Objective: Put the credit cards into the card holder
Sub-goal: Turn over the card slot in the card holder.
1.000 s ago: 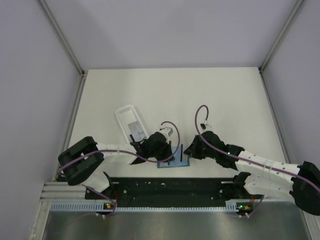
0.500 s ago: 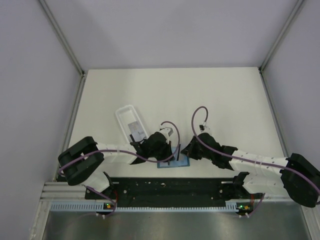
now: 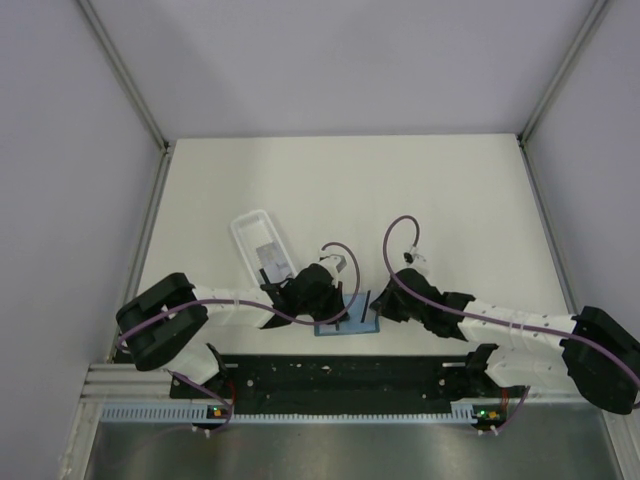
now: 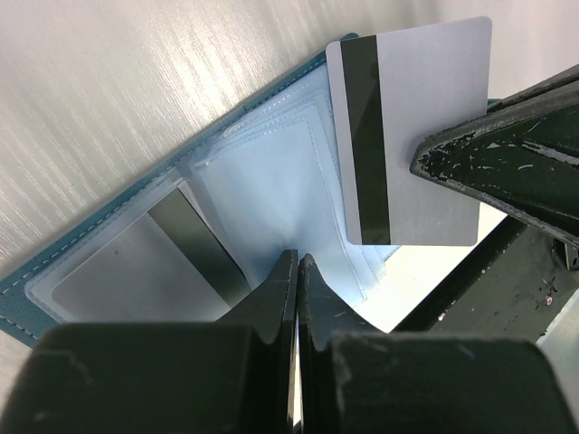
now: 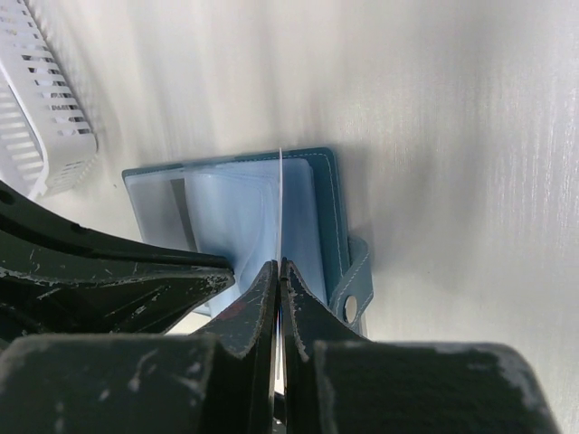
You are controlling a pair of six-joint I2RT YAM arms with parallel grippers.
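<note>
The open card holder [image 3: 365, 326] lies flat close to the near edge of the table [image 3: 400, 190], pale blue inside up, between the two wrists. The left gripper [image 4: 297, 260] is fully closed, fingers pressed together, with its tips down on the clear sleeves at the holder's middle fold; whether they pinch a sleeve I cannot tell. To one side of those tips a pocketed credit card [image 4: 127, 271], grey with a dark stripe, sits inside a clear sleeve. The right gripper [image 5: 278, 265] is clamped shut on a striped credit card [image 4: 425, 136], held upright on its edge over the holder's other half, its lower corner at the sleeves. The snap tab [image 5: 353, 291] sticks out from the holder's teal edge. Farther back and to the left stands a white slotted tray [image 3: 248, 228] with a pale, dark-marked tray card [image 3: 268, 254] in it
</note>
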